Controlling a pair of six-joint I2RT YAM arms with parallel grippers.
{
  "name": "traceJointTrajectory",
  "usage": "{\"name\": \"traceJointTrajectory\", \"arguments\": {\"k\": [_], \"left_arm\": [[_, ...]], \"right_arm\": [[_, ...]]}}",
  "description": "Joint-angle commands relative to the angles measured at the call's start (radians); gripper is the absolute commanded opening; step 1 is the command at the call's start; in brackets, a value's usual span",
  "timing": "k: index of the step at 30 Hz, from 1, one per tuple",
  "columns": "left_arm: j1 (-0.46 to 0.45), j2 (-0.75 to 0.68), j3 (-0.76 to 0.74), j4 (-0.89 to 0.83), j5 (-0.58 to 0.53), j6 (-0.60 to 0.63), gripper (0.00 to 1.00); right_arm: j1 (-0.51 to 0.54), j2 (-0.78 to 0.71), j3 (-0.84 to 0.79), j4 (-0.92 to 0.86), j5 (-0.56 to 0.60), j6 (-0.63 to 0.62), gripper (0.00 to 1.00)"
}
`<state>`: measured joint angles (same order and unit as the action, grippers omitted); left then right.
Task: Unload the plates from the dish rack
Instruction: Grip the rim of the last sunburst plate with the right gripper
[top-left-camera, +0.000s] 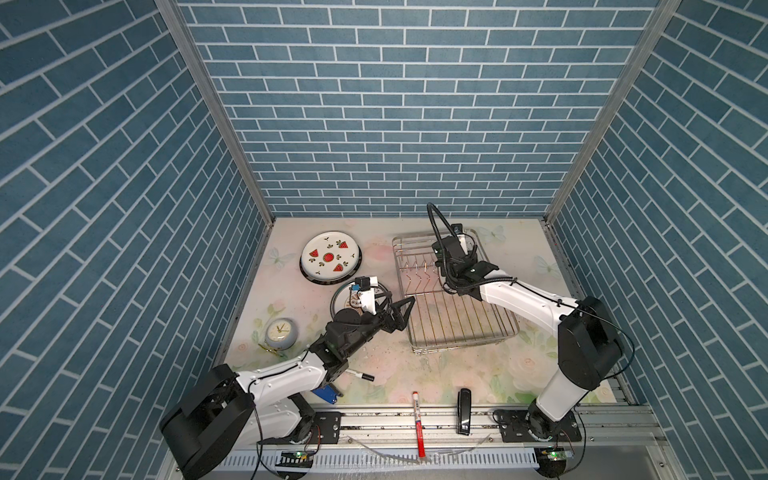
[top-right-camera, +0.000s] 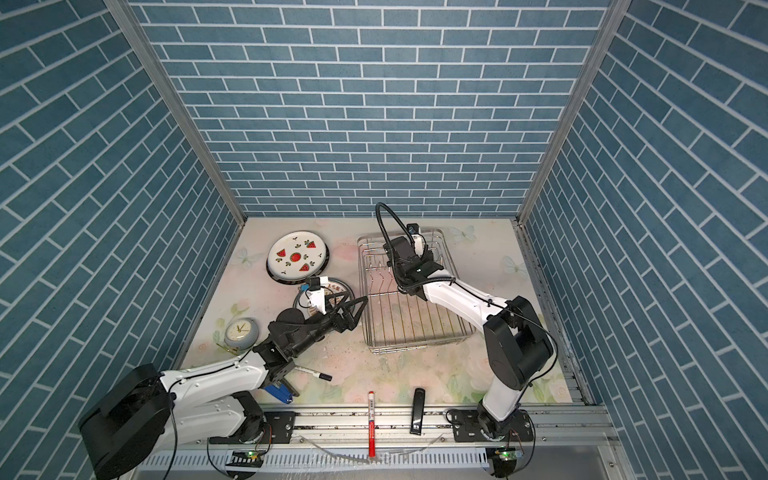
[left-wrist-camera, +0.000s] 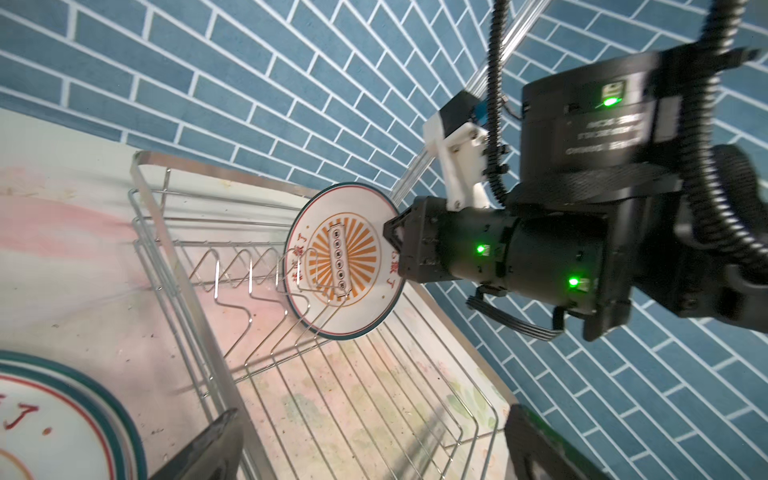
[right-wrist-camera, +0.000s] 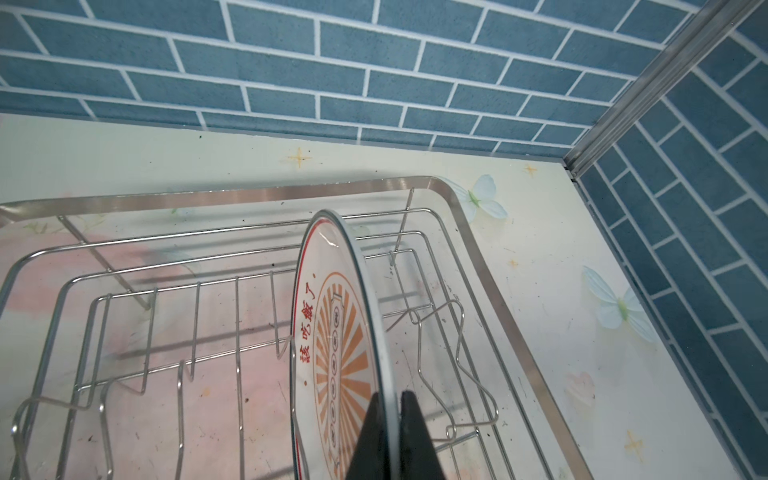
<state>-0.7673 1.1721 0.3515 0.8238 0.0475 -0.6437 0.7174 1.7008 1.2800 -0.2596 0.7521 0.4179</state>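
Enclosing floral tabletop (top-left-camera: 415, 374): blue brick walls (top-left-camera: 395, 124). Right fingers (right-wrist-camera: 415, 440) pinch sunburst plate (right-wrist-camera: 332, 332) rim; left fingers (left-wrist-camera: 208, 453) wide.

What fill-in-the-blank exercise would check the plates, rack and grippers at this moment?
The right gripper is ____ on the rim of the round white plate with the orange sunburst print.
The rectangular silver wire dish rack holds exactly ____ plate.
The left gripper is ____ and holds nothing.
Left of the rack, the round white flat-lying plate bears red ____ slices.
Missing words: shut; one; open; watermelon.
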Motion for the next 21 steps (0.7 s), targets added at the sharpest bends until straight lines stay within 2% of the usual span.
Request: {"name": "traceJointTrajectory", "arguments": {"k": [1, 10, 14, 21], "left_arm": [[-0.006, 0.004, 0.032, -0.081, -0.051, -0.009, 1.0], [-0.006, 0.008, 0.029, -0.06, -0.031, -0.014, 1.0], [-0.006, 0.011, 0.032, -0.055, -0.02, -0.017, 1.0], [-0.006, -0.004, 0.015, -0.039, -0.027, -0.019, 1.0]], "right_arm": [[-0.02, 0.012, 0.058, -0.077, 0.135, 0.06, 0.02], [-0.034, 0.003, 0.057, -0.137, 0.153, 0.107, 0.0], [-0.031, -0.018, 0.031, -0.063, 0.103, 0.054, 0.0], [-0.013, -0.095, -0.027, 0.03, 0.144, -0.043, 0.01]]}}
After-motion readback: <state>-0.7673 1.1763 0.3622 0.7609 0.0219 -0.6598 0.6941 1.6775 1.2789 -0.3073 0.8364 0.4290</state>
